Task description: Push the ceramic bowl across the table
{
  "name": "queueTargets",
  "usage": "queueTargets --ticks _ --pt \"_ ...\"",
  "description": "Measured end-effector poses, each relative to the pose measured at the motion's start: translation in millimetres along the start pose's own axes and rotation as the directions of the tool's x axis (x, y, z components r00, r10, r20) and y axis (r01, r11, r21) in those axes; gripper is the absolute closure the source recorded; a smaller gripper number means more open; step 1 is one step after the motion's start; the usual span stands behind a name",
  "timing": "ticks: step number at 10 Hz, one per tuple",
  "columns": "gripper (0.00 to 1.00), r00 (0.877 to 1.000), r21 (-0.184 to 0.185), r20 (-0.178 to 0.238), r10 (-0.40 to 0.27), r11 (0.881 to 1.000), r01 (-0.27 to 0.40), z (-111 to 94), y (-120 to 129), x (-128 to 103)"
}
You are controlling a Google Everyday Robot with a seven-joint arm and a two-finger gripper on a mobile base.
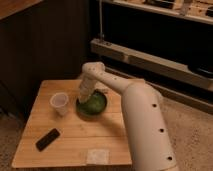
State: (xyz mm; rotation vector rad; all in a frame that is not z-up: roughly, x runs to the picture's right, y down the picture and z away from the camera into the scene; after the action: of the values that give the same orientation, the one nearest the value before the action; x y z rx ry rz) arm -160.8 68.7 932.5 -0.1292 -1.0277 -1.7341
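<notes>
The green bowl (92, 104) sits near the middle of the wooden worktop (70, 142), a bit toward the back. The white arm bends down over it, and the gripper (84, 96) is at the bowl's back left edge, right against the rim. The gripper is nearly shut, but I cannot tell if it holds anything. A small white cup (59, 103) stands just beside the bowl on the left. A black phone (48, 139) lies near the front left. A pale square (98, 156) lies by the front edge.
</notes>
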Motion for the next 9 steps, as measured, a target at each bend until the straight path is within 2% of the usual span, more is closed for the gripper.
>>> queueTargets --ticks 5,9 --pt "0.9 0.994 0.015 0.039 -0.097 0.995 0.097 17 -39 20" --pt "0.9 0.983 0.03 0.078 -0.168 0.986 0.166 33 -68 30"
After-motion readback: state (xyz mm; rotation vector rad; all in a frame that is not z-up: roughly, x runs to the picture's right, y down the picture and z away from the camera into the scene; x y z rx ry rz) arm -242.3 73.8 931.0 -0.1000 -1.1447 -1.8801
